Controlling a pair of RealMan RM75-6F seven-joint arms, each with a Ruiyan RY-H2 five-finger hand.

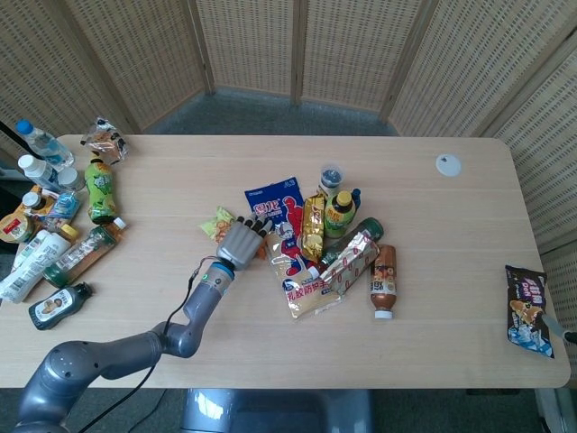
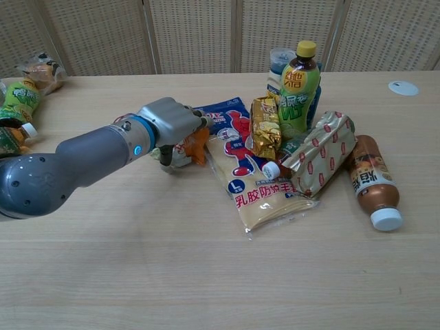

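My left hand (image 1: 239, 242) (image 2: 172, 120) lies over an orange and silver snack packet (image 2: 190, 146) near the table's middle. Its fingers reach across the packet's far side and the thumb hangs down on the near side. The packet still lies flat on the table, mostly covered. A small green snack packet (image 1: 216, 222) sits just left of the hand. A blue bag (image 1: 275, 206) (image 2: 223, 117) lies right beside the fingertips. Of my right hand only a fingertip shows, at the right edge of the head view.
Right of the hand lies a pile: gold packet (image 2: 265, 127), upright green bottle (image 2: 299, 89), silver-red packet (image 2: 323, 151), glove pack (image 2: 265, 196), brown bottle (image 2: 375, 182). Several bottles (image 1: 54, 234) crowd the left edge. A dark snack bag (image 1: 527, 308) lies far right.
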